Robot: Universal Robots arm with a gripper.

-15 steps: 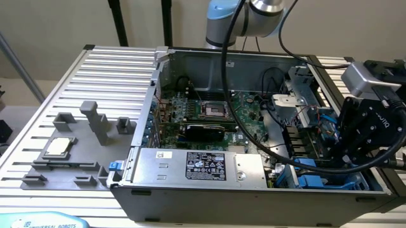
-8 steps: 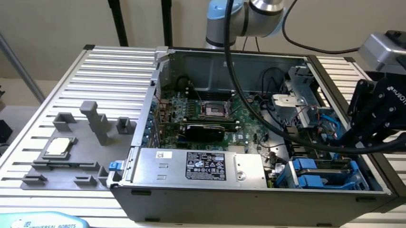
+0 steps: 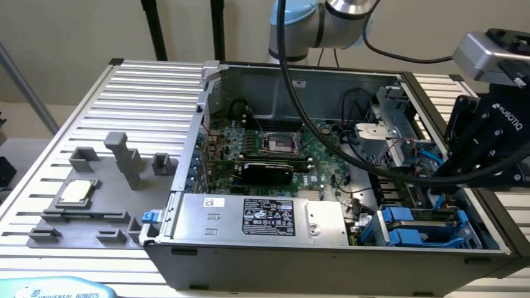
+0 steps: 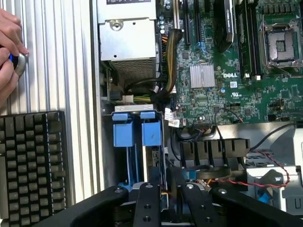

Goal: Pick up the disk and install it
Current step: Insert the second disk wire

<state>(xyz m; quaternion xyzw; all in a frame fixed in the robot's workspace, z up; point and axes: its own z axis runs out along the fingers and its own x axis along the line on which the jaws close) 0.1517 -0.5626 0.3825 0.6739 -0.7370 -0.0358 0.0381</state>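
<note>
Over drive bay | pincer (image 4: 165,208) grip part open | disk (image 4: 134,137) half hidden in bay

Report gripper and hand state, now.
Gripper: part open; above the blue drive bay.
Person's hand: on a small blue-and-silver object; what it is cannot be told.

The disk (image 3: 424,225) sits edge-up in the drive bay at a corner of the open computer case, its blue carrier tabs (image 4: 138,130) upward, beside the silver power-supply box.
</note>
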